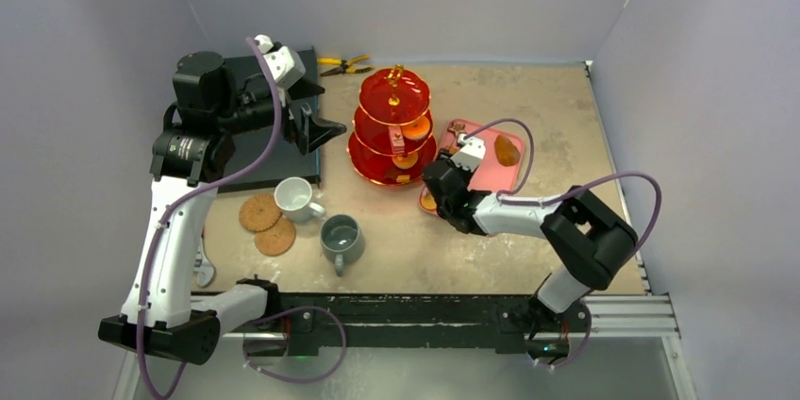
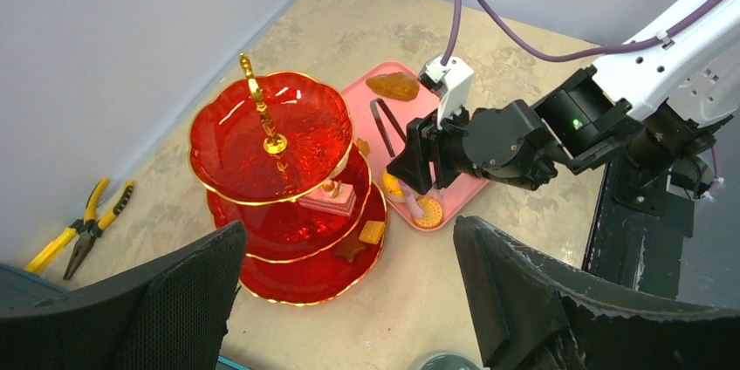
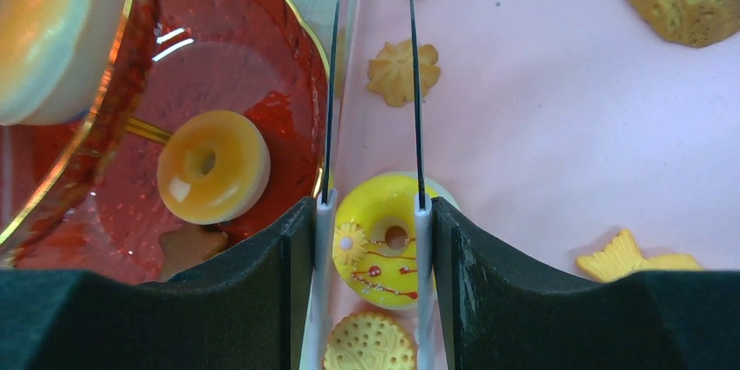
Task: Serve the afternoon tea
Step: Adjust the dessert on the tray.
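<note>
The red three-tier stand (image 1: 393,126) stands mid-table with a few pastries on its lower tiers, among them an orange doughnut (image 3: 212,165). Right of it lies a pink tray (image 1: 486,169) of biscuits. My right gripper (image 3: 373,222) hangs low over the tray's near-left corner, part open around the arms of thin black tongs (image 3: 332,82). The white tips point down by a yellow doughnut (image 3: 384,256) and a round biscuit (image 3: 371,346), touching neither. My left gripper (image 1: 316,126) is open and empty, raised left of the stand. A white mug (image 1: 294,197) and a grey mug (image 1: 341,237) sit beside two cork coasters (image 1: 259,213).
Yellow-handled pliers (image 1: 341,65) lie at the back, behind the stand. A dark flat slab (image 1: 274,169) lies at the far left under my left arm. A brown pastry (image 1: 507,149) rests at the tray's far end. Walls close off the back and both sides.
</note>
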Tool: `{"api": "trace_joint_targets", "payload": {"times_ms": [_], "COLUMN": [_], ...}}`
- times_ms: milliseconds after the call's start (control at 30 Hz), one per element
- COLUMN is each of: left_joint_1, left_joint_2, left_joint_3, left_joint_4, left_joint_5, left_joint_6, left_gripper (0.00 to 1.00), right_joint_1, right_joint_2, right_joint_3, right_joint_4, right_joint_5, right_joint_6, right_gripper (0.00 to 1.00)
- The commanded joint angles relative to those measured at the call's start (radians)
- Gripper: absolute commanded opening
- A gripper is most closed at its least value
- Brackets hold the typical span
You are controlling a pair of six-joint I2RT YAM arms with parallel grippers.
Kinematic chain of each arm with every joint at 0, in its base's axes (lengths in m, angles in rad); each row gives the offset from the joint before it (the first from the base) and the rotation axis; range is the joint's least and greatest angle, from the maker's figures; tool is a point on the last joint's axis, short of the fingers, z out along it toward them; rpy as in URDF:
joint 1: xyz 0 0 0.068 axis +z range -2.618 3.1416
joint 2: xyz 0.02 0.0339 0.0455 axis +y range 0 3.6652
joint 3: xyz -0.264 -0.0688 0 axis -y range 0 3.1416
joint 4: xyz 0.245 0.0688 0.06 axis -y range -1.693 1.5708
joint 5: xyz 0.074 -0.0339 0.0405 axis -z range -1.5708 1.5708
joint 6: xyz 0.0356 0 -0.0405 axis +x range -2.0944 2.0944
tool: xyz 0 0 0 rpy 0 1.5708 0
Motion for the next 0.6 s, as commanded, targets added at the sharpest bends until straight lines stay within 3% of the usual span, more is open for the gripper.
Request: {"api": "trace_joint_targets", "payload": {"times_ms": [0, 567], "left_joint_1": [0.000, 0.000], "left_joint_2": [-0.011, -0.013], "left_joint_3": [0.000, 0.003], "left_joint_4": [0.006, -0.005], "left_joint_5": [0.000, -0.001], "left_joint_6": [0.019, 0.028], "left_gripper": [0.89, 0.89], "right_joint_1": [0.001, 0.001], "right_joint_2": [0.028, 0.033], "right_joint_3": [0.000, -0.046], "right_joint_4": [0.039, 0.005], "right_joint_5": [0.000, 0.019], "right_joint_6": [0.028, 0.060], "right_gripper": [0.51, 0.50]}}
